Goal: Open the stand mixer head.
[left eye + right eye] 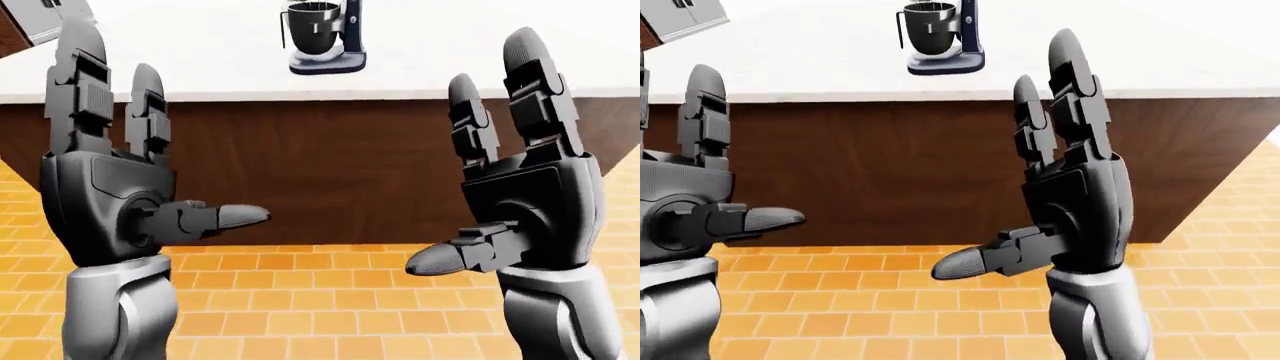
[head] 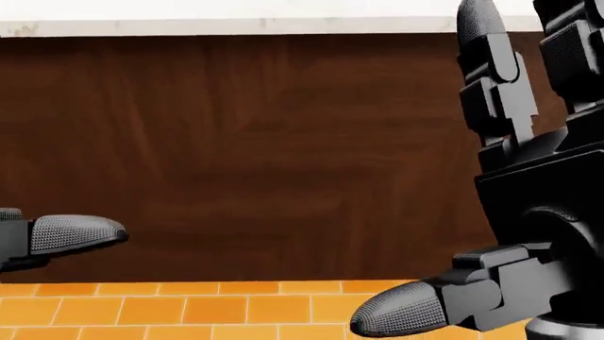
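We hold left hand [image 1: 110, 202] and right hand [image 1: 525, 202] up, fingers spread and empty, stand mixer [image 1: 325, 37] well beyond on the counter [image 1: 200, 67], between them, neither hand clearly nearer.

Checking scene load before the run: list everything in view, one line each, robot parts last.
stand mixer: 1, dark blue with a black bowl, on the countertop, top centre of the left-eye view.
countertop: 1, white, spans the upper part.
counter face: 1, dark brown wood, below the countertop.
floor: orange tiles, bottom.
appliance: 1, grey, cut off at top left, unidentifiable.
left hand: 1, dark grey, raised, fingers spread, empty.
right hand: 1, dark grey, raised, open, empty.
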`<state>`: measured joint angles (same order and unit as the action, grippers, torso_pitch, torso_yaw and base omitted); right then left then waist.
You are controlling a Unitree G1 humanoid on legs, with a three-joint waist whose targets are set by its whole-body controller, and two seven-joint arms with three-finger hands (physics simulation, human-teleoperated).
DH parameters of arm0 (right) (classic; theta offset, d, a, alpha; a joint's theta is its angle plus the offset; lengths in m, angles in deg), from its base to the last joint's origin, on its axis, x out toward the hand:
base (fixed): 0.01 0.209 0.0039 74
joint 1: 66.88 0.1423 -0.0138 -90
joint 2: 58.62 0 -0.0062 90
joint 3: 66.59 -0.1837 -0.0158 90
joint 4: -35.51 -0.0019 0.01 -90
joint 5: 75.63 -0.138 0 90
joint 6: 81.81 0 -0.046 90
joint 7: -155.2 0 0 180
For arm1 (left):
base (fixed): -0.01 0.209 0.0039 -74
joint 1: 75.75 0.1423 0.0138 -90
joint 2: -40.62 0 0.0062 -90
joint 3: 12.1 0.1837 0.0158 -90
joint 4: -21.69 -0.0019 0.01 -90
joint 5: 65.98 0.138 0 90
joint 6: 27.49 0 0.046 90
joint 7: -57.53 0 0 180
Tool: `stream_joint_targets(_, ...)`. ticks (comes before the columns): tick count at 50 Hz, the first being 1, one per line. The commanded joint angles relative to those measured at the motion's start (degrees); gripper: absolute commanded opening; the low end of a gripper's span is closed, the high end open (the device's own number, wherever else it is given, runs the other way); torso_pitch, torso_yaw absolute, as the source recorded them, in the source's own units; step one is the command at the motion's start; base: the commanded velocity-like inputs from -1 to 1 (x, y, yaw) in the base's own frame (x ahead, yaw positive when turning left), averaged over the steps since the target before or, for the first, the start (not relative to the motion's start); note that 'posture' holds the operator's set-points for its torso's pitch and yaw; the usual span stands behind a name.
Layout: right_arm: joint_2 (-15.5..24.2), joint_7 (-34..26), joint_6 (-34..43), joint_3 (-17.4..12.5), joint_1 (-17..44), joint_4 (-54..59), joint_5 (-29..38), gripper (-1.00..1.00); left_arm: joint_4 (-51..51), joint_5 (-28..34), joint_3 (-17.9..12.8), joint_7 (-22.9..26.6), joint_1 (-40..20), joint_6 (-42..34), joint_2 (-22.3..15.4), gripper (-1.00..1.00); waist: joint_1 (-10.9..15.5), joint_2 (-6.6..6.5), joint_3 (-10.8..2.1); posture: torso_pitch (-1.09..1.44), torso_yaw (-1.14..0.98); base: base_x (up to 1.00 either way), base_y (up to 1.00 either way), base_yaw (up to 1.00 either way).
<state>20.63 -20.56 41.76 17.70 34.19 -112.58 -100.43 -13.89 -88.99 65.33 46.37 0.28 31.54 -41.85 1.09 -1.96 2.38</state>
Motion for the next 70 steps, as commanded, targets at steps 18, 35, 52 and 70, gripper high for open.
stream_joint_targets(18,0.84,0.33,-2.65,-0.31,1.13,-1.92,0.20,1.00,1.97,-0.37,0.28,0.47,-1.64,1.38,-0.40,0.99,-1.47,1.99,-0.24,0.00,0.00,0.37,0.00,0.00)
stream_joint_targets(35,0.64,-0.87,-3.02,0.77,0.38,-1.92,2.45,1.00,1.95,-0.44,0.22,0.53,-1.63,1.34,-0.42,1.00,-1.39,2.03,3.03,0.00,0.00,0.45,0.00,0.00)
stream_joint_targets(52,1.92,0.10,-4.57,0.78,0.04,-1.92,0.00,1.00,1.92,-0.32,0.26,0.58,-1.68,1.38,-0.42,1.00,-1.74,3.04,2.98,0.00,0.00,0.33,0.00,0.00)
stream_joint_targets(70,1.61,0.38,-4.11,0.40,0.61,-1.92,0.38,1.00,1.65,-0.03,0.41,0.75,-1.50,1.67,-0.28,0.99,-0.68,2.55,2.63,0.00,0.00,0.22,0.00,0.00)
